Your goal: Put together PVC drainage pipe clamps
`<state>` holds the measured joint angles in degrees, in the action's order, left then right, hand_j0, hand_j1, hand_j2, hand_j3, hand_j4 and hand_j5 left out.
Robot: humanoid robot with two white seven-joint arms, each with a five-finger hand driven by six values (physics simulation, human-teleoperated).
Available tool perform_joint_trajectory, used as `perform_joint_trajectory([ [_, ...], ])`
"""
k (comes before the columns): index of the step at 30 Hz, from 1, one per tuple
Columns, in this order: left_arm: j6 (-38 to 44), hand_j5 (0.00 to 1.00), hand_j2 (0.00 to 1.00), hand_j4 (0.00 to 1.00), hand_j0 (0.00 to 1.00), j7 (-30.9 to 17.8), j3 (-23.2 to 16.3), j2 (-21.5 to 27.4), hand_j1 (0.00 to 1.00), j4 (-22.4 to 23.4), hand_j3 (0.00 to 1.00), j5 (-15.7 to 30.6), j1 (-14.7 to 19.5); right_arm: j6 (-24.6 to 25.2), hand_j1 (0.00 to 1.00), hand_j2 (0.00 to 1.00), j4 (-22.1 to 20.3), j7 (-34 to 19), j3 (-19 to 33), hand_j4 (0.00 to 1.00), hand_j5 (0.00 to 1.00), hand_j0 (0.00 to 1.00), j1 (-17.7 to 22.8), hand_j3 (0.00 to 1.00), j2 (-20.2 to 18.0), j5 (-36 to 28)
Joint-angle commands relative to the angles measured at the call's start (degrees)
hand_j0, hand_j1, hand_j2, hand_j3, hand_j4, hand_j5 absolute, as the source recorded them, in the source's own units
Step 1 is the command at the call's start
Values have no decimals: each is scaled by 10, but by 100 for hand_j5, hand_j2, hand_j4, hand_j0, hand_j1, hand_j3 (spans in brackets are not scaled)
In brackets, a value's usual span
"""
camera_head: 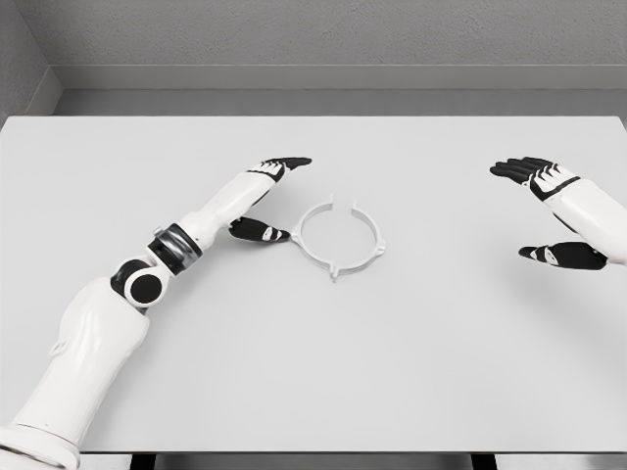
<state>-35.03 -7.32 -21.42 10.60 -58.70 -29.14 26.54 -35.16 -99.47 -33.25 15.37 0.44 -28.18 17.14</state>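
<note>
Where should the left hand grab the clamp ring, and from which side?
Probably the ring's left rim, from the left. The clamp ring lies flat on the table, thin-walled, with a gap at the far side and small lugs around it. The left hand is open right beside that rim; pinch the wall between thumb and fingers.

matt white plastic clamp ring (smooth), matt table

A white ring-shaped pipe clamp lies flat near the middle of the surface — a thin hoop with a gap at its far side and small tabs around the rim, nothing inside it.
</note>
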Motion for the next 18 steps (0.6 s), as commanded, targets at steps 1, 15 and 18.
perform_joint_trajectory([
  [1,0,100,100,100,100,0,3,1,100,1,100,4,0,2,100,100,0,0,0,100,100,100,0,100,0,-4],
  [15,0,100,100,100,100,0,4,0,100,4,100,3,3,2,100,100,0,0,0,100,100,100,0,100,0,-5],
  [18,0,100,100,100,100,0,2,-5,100,13,100,3,4,2,100,100,-1,0,0,100,100,100,0,100,0,-5],
])
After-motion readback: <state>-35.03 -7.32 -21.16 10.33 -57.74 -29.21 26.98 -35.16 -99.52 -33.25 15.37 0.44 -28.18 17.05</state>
